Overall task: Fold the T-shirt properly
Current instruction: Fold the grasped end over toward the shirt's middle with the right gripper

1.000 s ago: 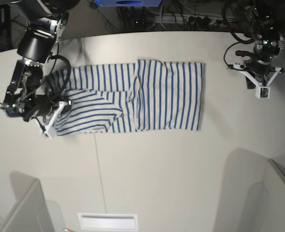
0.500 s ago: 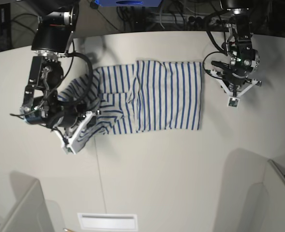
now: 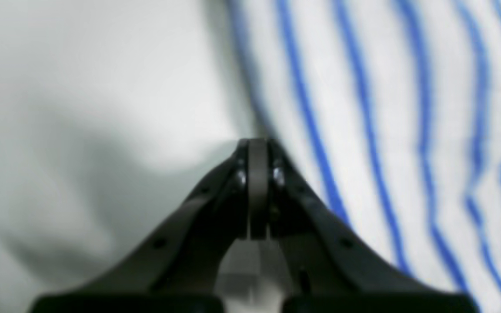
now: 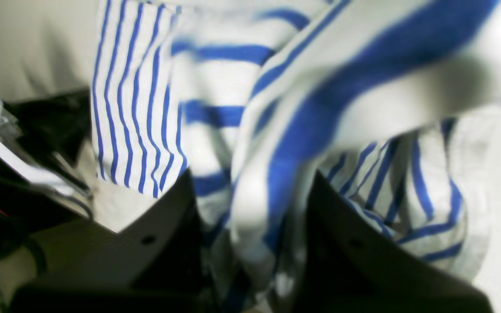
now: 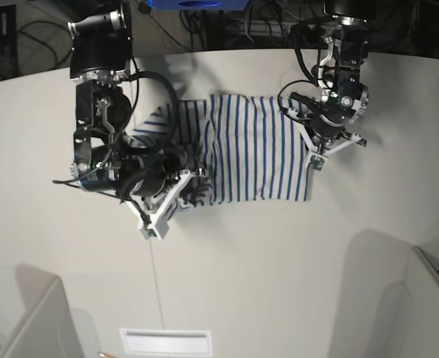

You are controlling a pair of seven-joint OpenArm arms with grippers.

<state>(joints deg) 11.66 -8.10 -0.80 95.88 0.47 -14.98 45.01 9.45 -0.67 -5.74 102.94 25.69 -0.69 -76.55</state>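
T-shirt (image 5: 253, 149) on the worktop (image 5: 279, 261), between both arms.
Right gripper (image 4: 250, 204) is clamped on a bunched fold of its striped cloth; left gripper (image 3: 257, 150), jaws pressed together and empty, sits just beside its edge.

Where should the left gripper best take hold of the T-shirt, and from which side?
Probably the T-shirt's free side hem, from the bare table side. The left gripper, jaws shut and empty, sits at that edge, which lies flat and straight; the right gripper holds the other end bunched.
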